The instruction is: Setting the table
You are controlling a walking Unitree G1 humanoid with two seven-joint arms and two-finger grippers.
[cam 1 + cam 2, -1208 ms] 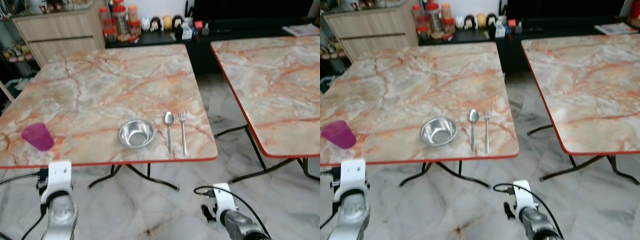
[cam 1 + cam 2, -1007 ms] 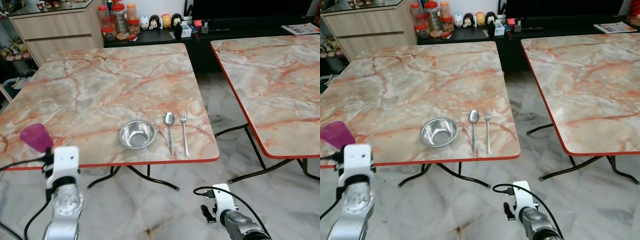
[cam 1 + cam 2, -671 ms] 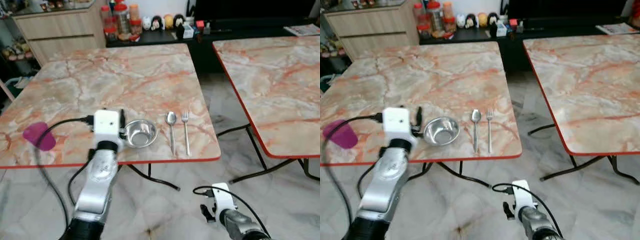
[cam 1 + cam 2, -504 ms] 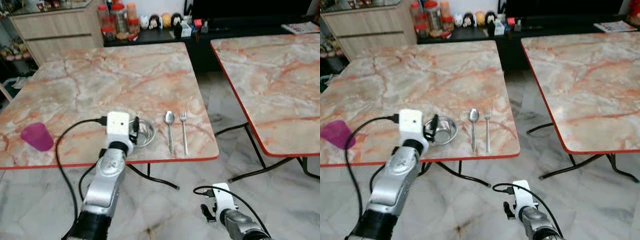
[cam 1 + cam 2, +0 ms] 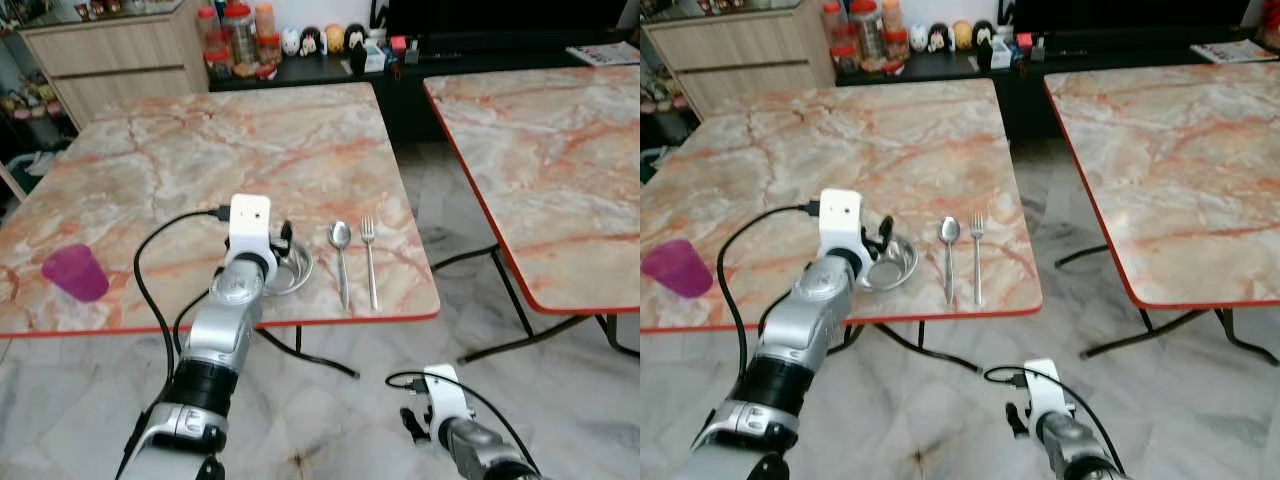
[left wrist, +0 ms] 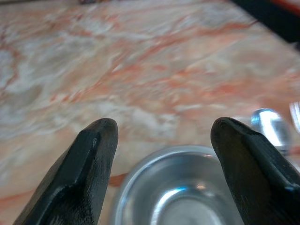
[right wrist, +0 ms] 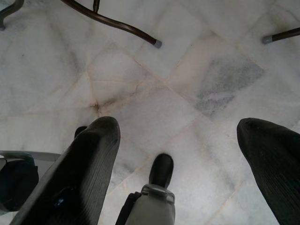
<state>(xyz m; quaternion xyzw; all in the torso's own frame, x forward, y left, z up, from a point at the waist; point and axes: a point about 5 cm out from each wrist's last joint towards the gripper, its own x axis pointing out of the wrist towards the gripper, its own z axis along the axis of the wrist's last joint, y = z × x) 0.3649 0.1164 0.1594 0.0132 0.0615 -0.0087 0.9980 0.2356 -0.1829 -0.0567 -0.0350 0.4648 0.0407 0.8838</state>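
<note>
A small steel bowl (image 5: 297, 272) sits near the front edge of the marble table (image 5: 200, 160). A spoon (image 5: 340, 258) and a fork (image 5: 368, 258) lie side by side just right of the bowl. A purple cup (image 5: 73, 272) stands at the table's front left. My left gripper (image 6: 163, 125) is open, its fingers (image 5: 285, 236) hanging over the bowl's near-left rim. In the left wrist view the bowl (image 6: 183, 192) lies between and below the two fingers, with the spoon's head (image 6: 268, 125) beside it. My right gripper (image 7: 179, 124) is open and hangs low over the floor.
A second marble table (image 5: 540, 150) stands to the right, with a tiled floor gap (image 5: 440, 230) between the two. A wooden cabinet (image 5: 110, 60) and a dark counter with jars (image 5: 240, 35) and small figures line the back wall.
My left arm reached forward from the table's front edge and swung right, from near the purple cup to over the bowl. The right arm stayed hanging low.
</note>
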